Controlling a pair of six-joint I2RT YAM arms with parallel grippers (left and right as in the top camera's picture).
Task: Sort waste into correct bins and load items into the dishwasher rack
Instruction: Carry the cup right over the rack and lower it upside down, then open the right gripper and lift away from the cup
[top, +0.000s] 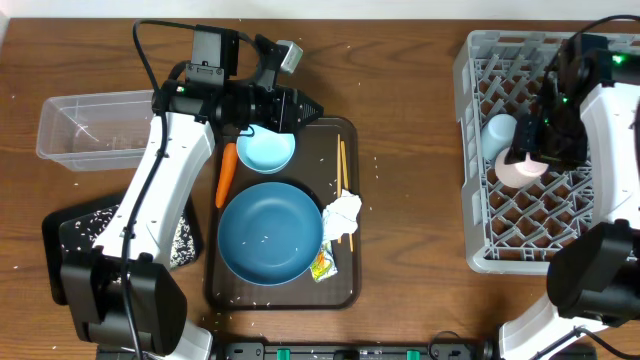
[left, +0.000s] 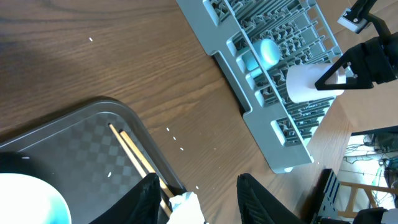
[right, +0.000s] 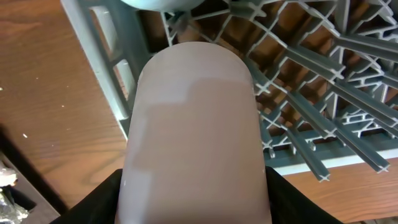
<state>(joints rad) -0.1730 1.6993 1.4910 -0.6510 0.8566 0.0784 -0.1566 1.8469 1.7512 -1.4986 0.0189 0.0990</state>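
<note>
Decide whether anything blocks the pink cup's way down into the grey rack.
Nothing visible does. The pink cup, held by the right end effector, hangs over a bare patch of the rack. The light-blue cup lies just beside it, not beneath.

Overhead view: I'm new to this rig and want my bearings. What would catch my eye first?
The big grey dishwasher rack fills the right side, with the right gripper holding a pink cup over it beside a light-blue cup lying inside. At centre, a large blue plate sits on a dark-brown tray among a carrot, napkin and chopsticks, the left gripper open by the tray's top edge.
</note>
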